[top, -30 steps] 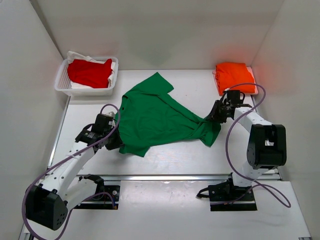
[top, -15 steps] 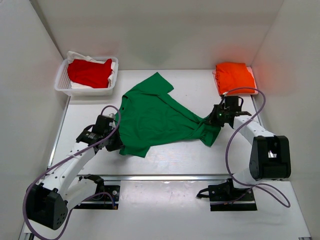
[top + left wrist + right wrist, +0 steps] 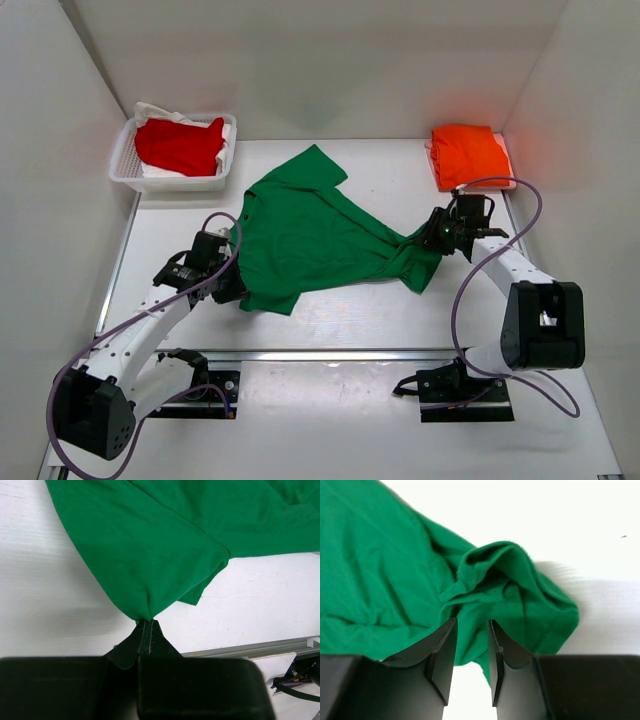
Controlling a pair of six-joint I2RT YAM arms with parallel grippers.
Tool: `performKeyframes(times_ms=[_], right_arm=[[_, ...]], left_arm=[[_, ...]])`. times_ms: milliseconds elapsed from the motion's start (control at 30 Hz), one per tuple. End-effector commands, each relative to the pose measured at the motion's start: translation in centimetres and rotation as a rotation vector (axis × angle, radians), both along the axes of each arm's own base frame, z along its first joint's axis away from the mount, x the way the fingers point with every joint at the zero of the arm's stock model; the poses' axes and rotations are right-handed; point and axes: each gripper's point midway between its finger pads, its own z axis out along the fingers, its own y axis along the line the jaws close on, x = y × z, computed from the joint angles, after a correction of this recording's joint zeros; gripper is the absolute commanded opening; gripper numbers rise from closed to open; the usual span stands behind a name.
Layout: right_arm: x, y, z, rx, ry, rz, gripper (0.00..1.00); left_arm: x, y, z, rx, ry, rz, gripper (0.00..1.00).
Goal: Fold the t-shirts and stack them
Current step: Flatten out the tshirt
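green t-shirt [image 3: 310,235] lies spread and rumpled on the white table [image 3: 350,315], stretched between the two grippers. one sleeve points away from both of them toward the back wall. its bunched right end sits just ahead of the right gripper [image 3: 432,236], and its near left corner ends at the left gripper [image 3: 234,284].

the white mesh basket [image 3: 122,168] stands well beyond the left gripper and off to its left, at the table's far corner. the red t-shirt [image 3: 180,145] is heaped in it, on top of a white cloth [image 3: 160,111].

the orange t-shirt [image 3: 468,153] lies folded just beyond the right gripper, slightly to its right, near the far right corner and apart from the green one.

in the left wrist view the left gripper [image 3: 149,626] has its jaws pressed together on a pinched point of the green t-shirt [image 3: 150,555], and the cloth fans out ahead of the tips.

in the right wrist view the right gripper [image 3: 472,625] has its jaws a little apart, with a narrow gap between them. a puckered fold of the green t-shirt [image 3: 510,580] sits just past the tips. whether the fingers [image 3: 445,650] touch the cloth cannot be told.
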Motion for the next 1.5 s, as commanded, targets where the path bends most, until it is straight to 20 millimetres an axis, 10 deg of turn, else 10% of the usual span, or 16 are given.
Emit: performKeyframes(times_ms=[0, 1033, 1333, 1467], right_arm=[[2.0, -1.2, 0.6, -0.037, -0.054, -0.051, 0.28], [6.1, -1.2, -1.9, 0.06, -0.059, -0.072, 0.47], [5.8, 0.6, -0.7, 0.146, -0.073, 0.031, 0.0], [3.5, 1.4, 2.9, 0.14, -0.119, 0.093, 0.0]], left_arm=[[0.3, -0.2, 0.7, -0.023, -0.026, -0.003, 0.0], [0.4, -0.4, -0.2, -0.016, -0.005, -0.009, 0.0], [0.3, -0.1, -0.3, -0.012, -0.003, -0.004, 0.0], [0.9, -0.1, 1.0, -0.017, -0.025, 0.004, 0.0]])
